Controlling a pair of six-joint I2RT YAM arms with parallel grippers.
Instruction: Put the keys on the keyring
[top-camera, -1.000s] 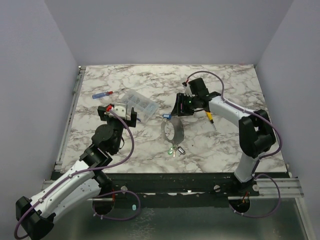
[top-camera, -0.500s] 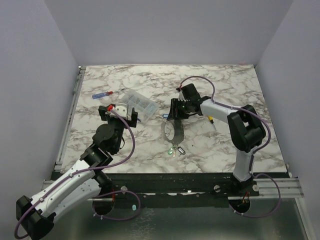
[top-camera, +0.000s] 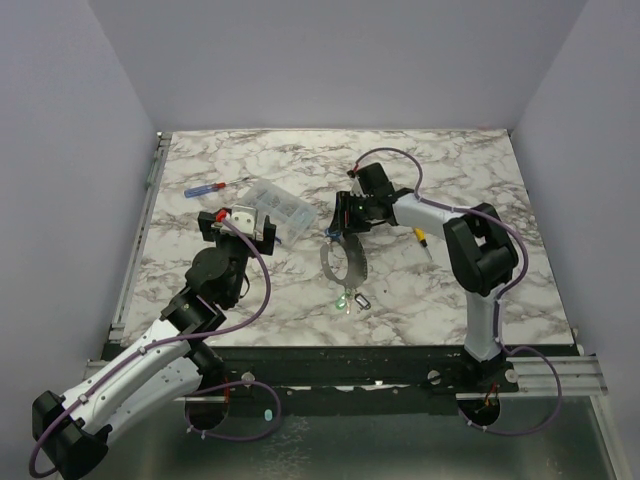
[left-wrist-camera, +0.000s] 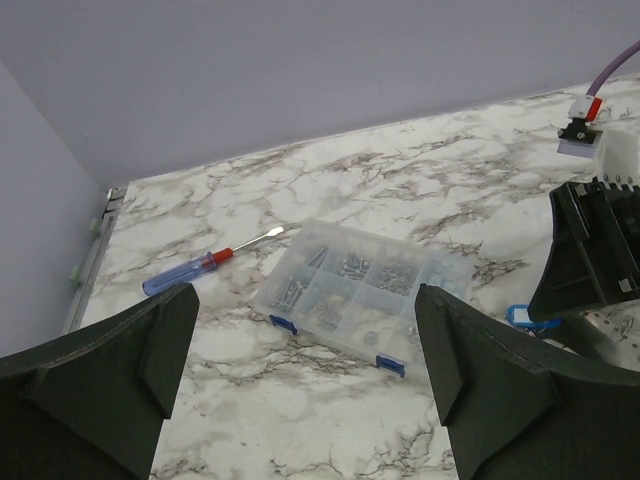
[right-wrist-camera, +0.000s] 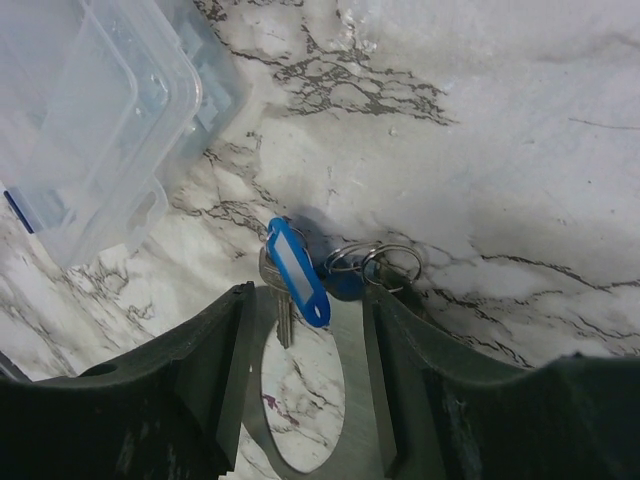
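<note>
while left jaws gape wide, blue-tagged key (right-wrist-camera: 298, 272) lies at right jaws' tips, astride keyring (right-wrist-camera: 352, 385); grip unclear.

The keyring (top-camera: 326, 266) is a large, thin silver-grey loop lying flat on the marble, a little right of centre in the overhead view. At its upper end lies a silver key (right-wrist-camera: 283, 318) with a blue oblong tag (right-wrist-camera: 297, 272) slanting across its head. The key's blade points down over the loop's rim. Small split rings (right-wrist-camera: 378, 262) lie just right of the tag. Just below the loop's lower end a green-headed key (top-camera: 341, 298) and another small key (top-camera: 361, 299) lie close together.
</note>
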